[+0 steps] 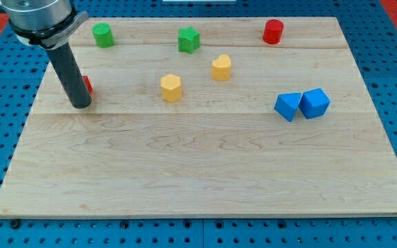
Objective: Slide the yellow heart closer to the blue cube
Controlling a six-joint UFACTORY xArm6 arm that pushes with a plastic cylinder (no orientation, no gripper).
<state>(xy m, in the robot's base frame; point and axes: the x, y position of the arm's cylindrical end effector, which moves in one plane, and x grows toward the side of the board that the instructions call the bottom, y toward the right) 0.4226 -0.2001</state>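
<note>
Dark rod, my tip [81, 105] touching red block [87, 85], view's left.

My tip [80, 105] sits planted at the view's left, the dark rod rising straight and leaning slightly up-left into the silver-and-black wrist collar at the view's top-left corner, nothing else of the arm showing.

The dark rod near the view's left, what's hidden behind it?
Behind my tip a red block peeks out on the view's right of the rod. Only a sliver shows; its shape is covered.
</note>
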